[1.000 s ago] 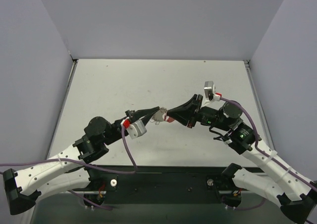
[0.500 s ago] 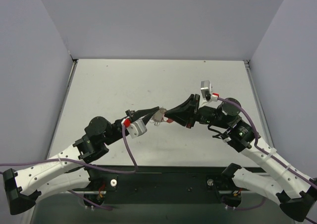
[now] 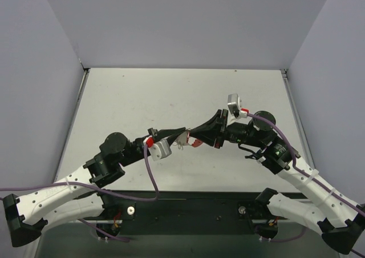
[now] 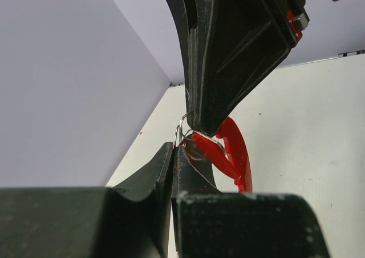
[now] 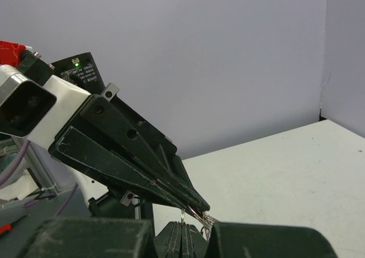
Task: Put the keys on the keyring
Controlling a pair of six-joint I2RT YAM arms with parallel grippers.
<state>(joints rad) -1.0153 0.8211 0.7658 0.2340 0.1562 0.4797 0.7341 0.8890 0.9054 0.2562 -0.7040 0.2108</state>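
Since a second ago, both arms have moved only very slightly. The spot where their tips meet has drifted slightly nearer, above the middle of the white table (image 3: 114,98). Neither grip has changed in that time.

The left gripper (image 3: 183,132) is closed down to a thin slit. As far as we can tell it pinches the key (image 4: 194,150), a small bit of silver and red right at its tips. The right gripper (image 3: 192,137) has its fingers pressed fully together on the keyring (image 3: 196,143). Both task things are held off the table, in the small space where the two grippers touch tip to tip.

The only writing we find is a small white label (image 5: 85,72) on the left arm's wrist housing, beside a lit green light (image 5: 77,64). The print is too small to read.

Only the top view shows both arms whole and where the meeting point lies over the table. The left wrist view best shows the keyring's curved red band (image 4: 238,149) hanging below the right gripper's tip. The right wrist view hides that band. It shows instead a thin silver loop (image 5: 182,214) rising from between the right fingers to the left gripper's tip.
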